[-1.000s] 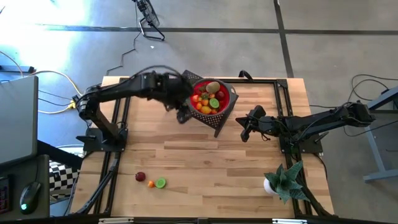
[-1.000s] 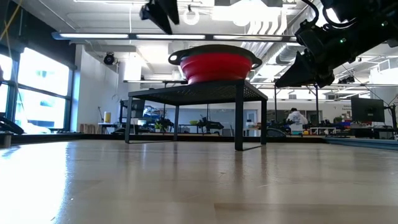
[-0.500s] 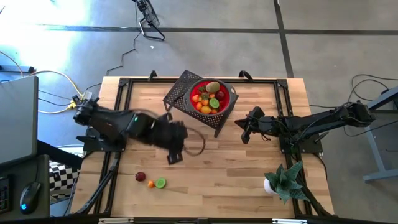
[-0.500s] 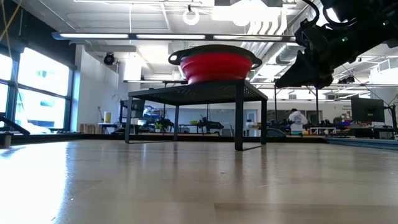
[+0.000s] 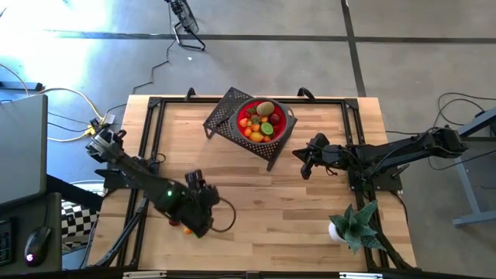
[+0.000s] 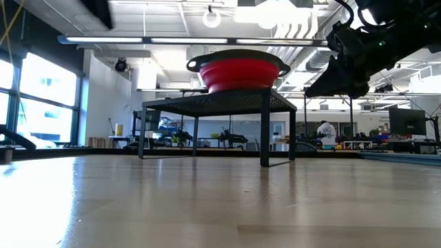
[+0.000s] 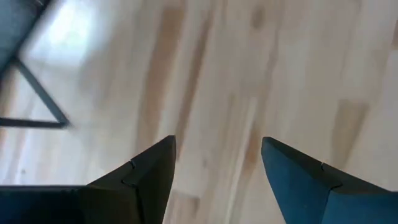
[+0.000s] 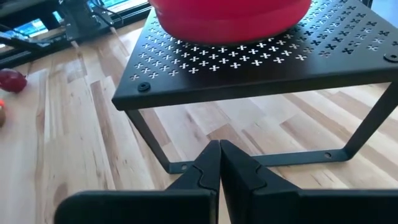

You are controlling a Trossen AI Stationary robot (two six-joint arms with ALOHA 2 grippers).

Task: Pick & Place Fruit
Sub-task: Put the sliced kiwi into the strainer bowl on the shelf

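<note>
The red bowl point(image 5: 263, 120) holds several small fruits and stands on a black perforated stand point(image 5: 225, 116) at the far middle of the table. My left gripper point(image 5: 200, 223) hangs open over the near left of the table, above the loose fruit there. A small orange fruit point(image 5: 187, 229) peeks out beside it. In the left wrist view its fingers point(image 7: 155, 171) have only bare wood between them. The right wrist view shows a dark red fruit point(image 8: 11, 81) lying on the wood. My right gripper point(image 5: 304, 163) waits shut to the right of the stand.
A spiky green plant in a white pot point(image 5: 350, 225) stands at the near right. Black rails point(image 5: 147, 132) run along the table's edges. Between the stand's legs point(image 6: 265, 138) and the near edge lies bare wood. A person point(image 6: 329, 132) is far off in the room behind.
My left gripper has swung from beside the red bowl toward the table's near left and down, rolling as it went. It now hangs over the loose fruit, fingers still apart. A dark part of it still shows at the top left of the low view. The bowl and fruit have not moved.
</note>
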